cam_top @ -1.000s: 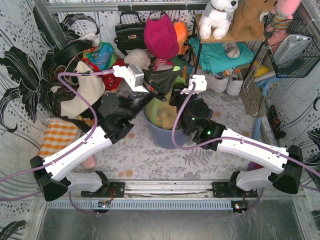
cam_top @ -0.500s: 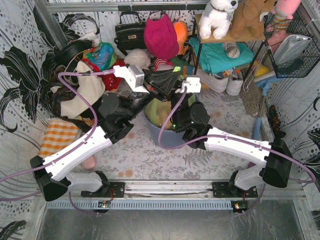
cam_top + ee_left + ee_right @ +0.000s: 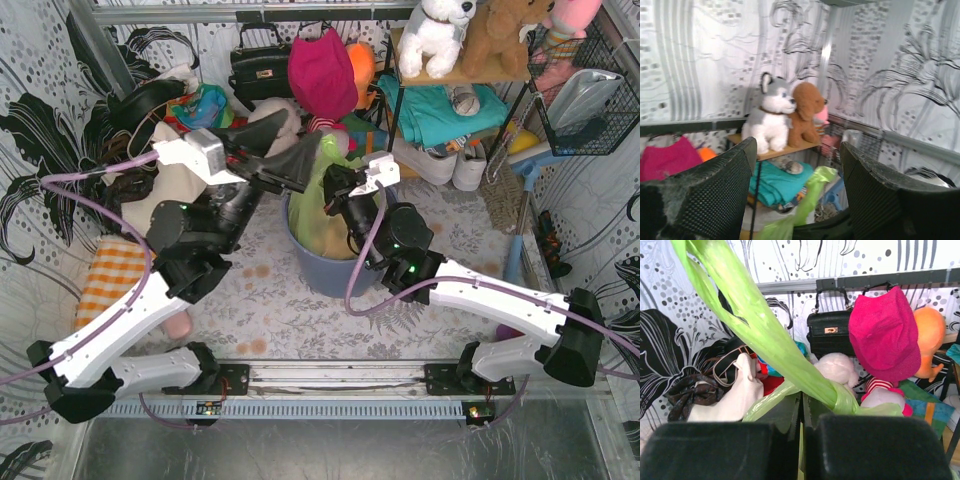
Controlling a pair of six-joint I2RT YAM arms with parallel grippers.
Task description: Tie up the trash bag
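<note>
The light-green trash bag (image 3: 318,215) sits in a round blue-grey bin (image 3: 330,275), its top drawn up into a twisted strand. My right gripper (image 3: 333,186) hangs over the bin's far rim. In the right wrist view it (image 3: 802,402) is shut on the trash bag's plastic (image 3: 755,315), and a loop of plastic wraps the strand beside the jaws. My left gripper (image 3: 293,150) is open to the upper left of the bag. The left wrist view shows its fingers spread wide (image 3: 797,150), with a loose green strand (image 3: 812,200) between them, apart from both.
Behind the bin are a black handbag (image 3: 258,68), a pink hat (image 3: 322,72) and a white plush toy. A shelf with plush toys (image 3: 440,35) stands back right, and a wire basket (image 3: 585,90) hangs far right. An orange checked cloth (image 3: 110,272) lies left.
My left gripper opened, let go of the bag's strand and swung left with its arm. My right gripper moved left over the bin, still pinching the bag, which now stands taller.
</note>
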